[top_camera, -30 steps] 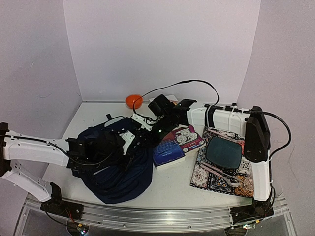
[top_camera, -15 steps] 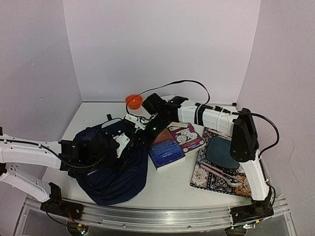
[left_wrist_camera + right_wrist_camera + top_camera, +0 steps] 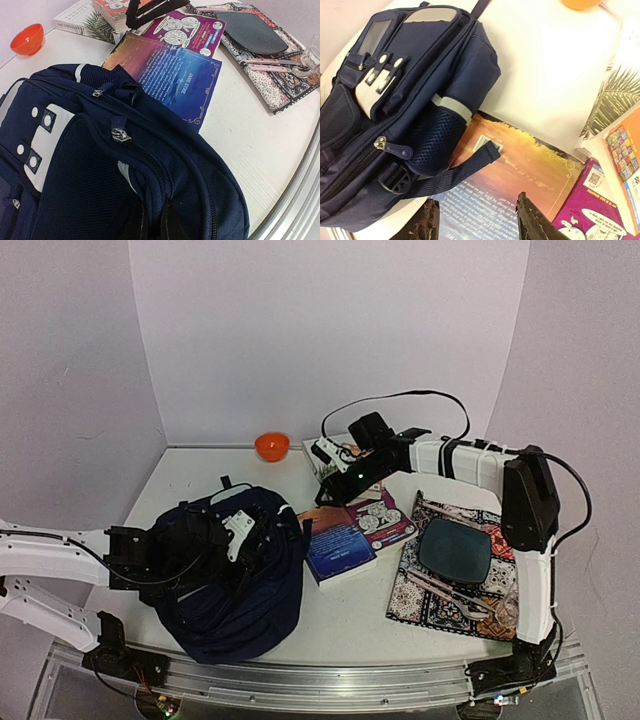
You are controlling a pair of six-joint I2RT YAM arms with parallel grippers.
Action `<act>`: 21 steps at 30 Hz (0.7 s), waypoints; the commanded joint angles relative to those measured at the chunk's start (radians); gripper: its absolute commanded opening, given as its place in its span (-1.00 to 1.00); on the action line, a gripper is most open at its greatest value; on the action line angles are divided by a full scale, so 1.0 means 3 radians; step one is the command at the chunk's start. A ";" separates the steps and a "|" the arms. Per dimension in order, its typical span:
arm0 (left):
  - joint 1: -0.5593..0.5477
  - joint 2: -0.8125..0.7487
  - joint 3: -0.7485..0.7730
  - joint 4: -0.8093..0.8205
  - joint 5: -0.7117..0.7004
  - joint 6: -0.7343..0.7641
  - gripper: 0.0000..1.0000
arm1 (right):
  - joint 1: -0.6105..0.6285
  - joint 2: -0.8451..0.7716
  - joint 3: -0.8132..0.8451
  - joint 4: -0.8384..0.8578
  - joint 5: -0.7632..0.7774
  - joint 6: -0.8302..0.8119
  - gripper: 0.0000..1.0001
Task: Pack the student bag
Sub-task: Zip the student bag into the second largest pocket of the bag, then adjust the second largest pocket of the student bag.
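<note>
The student bag [image 3: 235, 585], a navy backpack, lies on its side at the front left of the table. My left gripper [image 3: 250, 540] is shut on a fold of its fabric; in the left wrist view the dark fingertips [image 3: 172, 225] pinch that fold of the bag [image 3: 100, 165] beside a zip. My right gripper [image 3: 335, 468] hangs open to the right of the bag, holding nothing. In the right wrist view that gripper [image 3: 480, 222] hovers above a book with an orange and blue cover [image 3: 530, 170]. A loose strap [image 3: 455, 172] of the bag [image 3: 395, 85] lies across that book.
The orange and blue book [image 3: 340, 545] lies against the bag, a purple book [image 3: 385, 518] beside it. More books [image 3: 90, 17] are stacked at the back. An orange bowl [image 3: 271, 446] sits by the back wall. A patterned mat [image 3: 420, 605] with dark plate [image 3: 455, 550] and spoon lies right.
My right gripper has opened and drawn back from the bag toward the back right. The left arm has pulled the bag a little to the left, still gripping it.
</note>
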 commanded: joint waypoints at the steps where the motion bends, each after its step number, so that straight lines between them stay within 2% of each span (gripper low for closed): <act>1: 0.0227 -0.0126 0.0142 0.0284 0.0111 -0.0195 -1.00 | 0.0118 -0.0098 -0.0131 0.0165 -0.0066 0.0163 0.09; 4: 0.0479 -0.0117 0.0165 0.0277 0.0352 -0.0281 -1.00 | 0.0119 -0.0154 -0.0297 0.0331 -0.0172 0.0267 0.11; 8: 0.0553 -0.0093 0.0177 0.0273 0.0524 -0.0259 -1.00 | 0.0124 -0.0188 -0.0494 0.0560 -0.0313 0.0520 0.16; 15: 0.0553 -0.0085 0.0079 0.0301 0.1010 -0.0139 -1.00 | 0.0215 0.0029 -0.0312 0.0821 -0.0429 0.0921 0.22; 21: 0.0553 -0.0165 -0.0023 0.0324 0.1138 -0.0082 -1.00 | 0.0268 0.0265 -0.0104 0.1051 -0.0697 0.1116 0.31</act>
